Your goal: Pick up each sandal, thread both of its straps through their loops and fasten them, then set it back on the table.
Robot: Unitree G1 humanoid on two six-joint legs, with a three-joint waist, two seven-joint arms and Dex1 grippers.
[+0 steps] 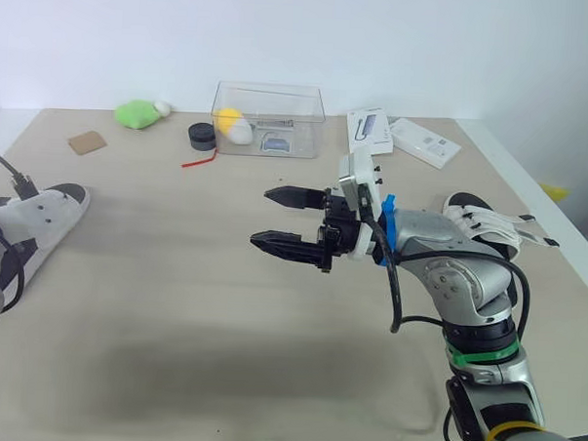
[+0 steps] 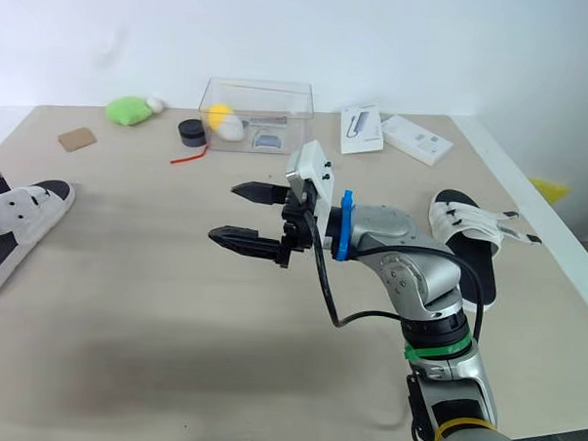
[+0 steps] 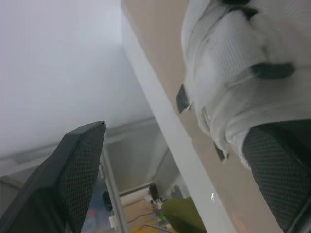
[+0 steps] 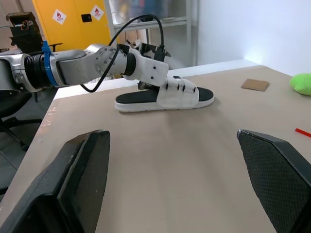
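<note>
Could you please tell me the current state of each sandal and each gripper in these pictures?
left sandal: lying on the table, strap ends sticking out loose.
right sandal: lying on the table, strap ends sticking out loose.
left gripper: open, right at the left sandal.
right gripper: open, empty, above the table.

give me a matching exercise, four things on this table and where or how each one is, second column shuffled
1 right pincer
2 left sandal
3 right sandal
4 box

a clear, at the far side
b at the left edge of the table
c open, above the middle
d on the right side

Pairs: 1-c, 2-b, 3-d, 4-a
</note>
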